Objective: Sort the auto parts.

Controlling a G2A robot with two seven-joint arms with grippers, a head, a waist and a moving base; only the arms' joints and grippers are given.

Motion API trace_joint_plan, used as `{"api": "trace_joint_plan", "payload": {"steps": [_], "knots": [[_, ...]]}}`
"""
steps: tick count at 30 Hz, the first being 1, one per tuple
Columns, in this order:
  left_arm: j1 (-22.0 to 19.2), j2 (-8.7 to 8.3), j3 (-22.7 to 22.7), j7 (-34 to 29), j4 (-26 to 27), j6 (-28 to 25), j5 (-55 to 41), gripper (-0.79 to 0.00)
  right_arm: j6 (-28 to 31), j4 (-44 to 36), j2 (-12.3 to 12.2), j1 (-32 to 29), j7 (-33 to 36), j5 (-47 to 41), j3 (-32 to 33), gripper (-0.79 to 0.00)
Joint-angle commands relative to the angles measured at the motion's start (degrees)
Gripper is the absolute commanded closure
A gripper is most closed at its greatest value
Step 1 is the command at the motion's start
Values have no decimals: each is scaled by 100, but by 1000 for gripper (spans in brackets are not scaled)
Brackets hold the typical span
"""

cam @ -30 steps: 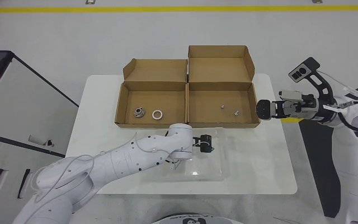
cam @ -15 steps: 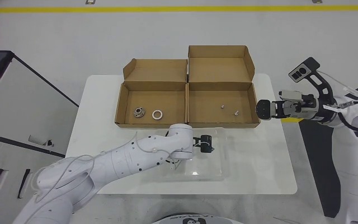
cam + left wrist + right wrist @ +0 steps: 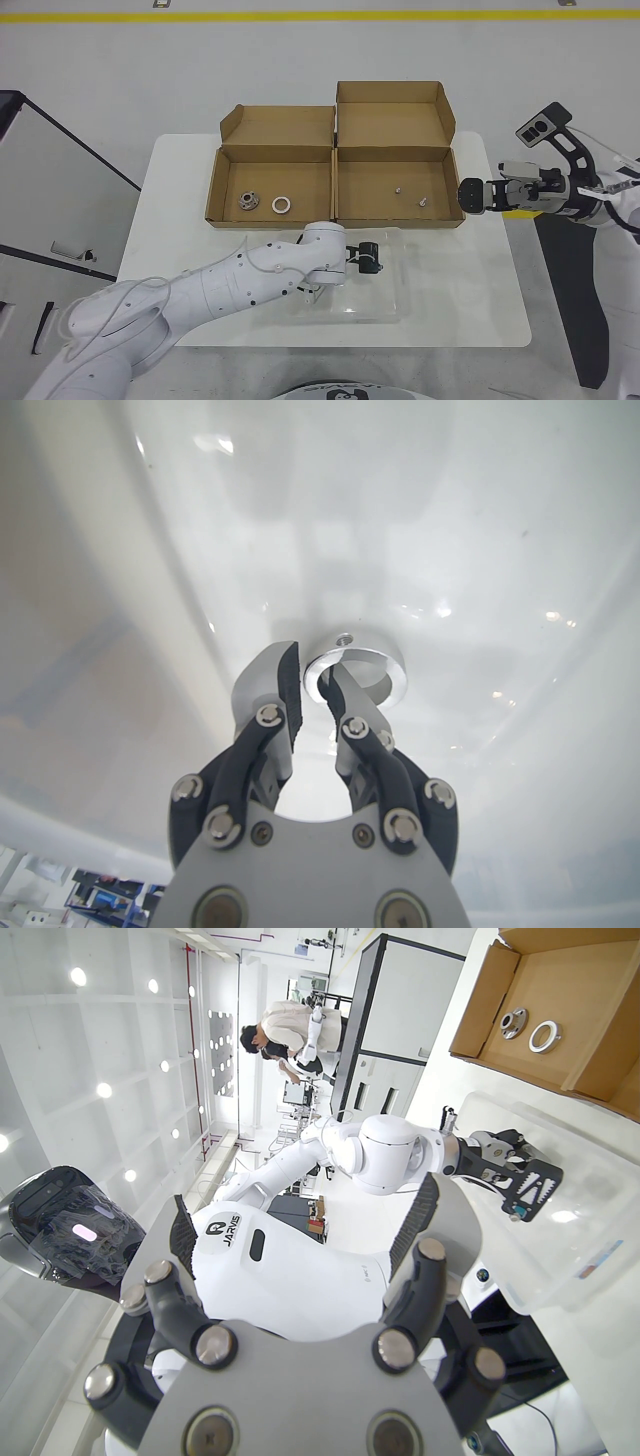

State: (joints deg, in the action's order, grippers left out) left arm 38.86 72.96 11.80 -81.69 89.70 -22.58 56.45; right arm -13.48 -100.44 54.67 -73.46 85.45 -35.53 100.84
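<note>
Right, down in the clear plastic bin, which sits at the near edge of the desk about midway along it, the left gripper is on its part. Its fingers straddle the wall of a silver ring, one black pad on the outside and the other finger down inside the bore, and they are still part open around the wall. The ring lies level, low in the bin, with a small threaded hole in its side on the face turned away from the gripper.

Over at the desk's right edge, the right gripper hangs with its fingers spread wide and nothing between them. It is just beside the outer right wall of the right-hand cardboard box.

That box and the left-hand cardboard box stand side by side, walls touching, on the far half of the desk. Both lids are folded back toward the far edge.

In the left-hand box a flanged hub and a second ring lie close together but apart, toward the box's near wall. In the right-hand box there is a small metal piece and a second small piece near it, toward the right. Both are too small to tell what they are.
</note>
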Motion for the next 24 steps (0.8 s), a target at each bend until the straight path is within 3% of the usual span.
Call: {"api": "trace_joint_plan", "payload": {"steps": [1,4,8,9,10,16,24], "knots": [[-5,7,-12,-5,-13,5,-5,-206,0,0,0,0,0,0,0,-785],[-11,15,-24,-12,-23,12,-7,-194,0,0,0,0,0,0,0,-785],[-11,27,-43,-22,-51,22,-11,-120,0,0,0,0,0,0,0,-785],[-10,30,-40,-27,-60,27,-14,-92,0,0,0,0,0,0,0,-785],[-9,32,-38,-28,-61,28,-14,0,0,0,0,0,0,0,0,-785],[-63,21,46,-155,58,155,-53,0,0,0,0,0,0,0,0,-785],[-381,-141,203,-507,753,507,-234,0,0,0,0,0,0,0,0,-785]]}}
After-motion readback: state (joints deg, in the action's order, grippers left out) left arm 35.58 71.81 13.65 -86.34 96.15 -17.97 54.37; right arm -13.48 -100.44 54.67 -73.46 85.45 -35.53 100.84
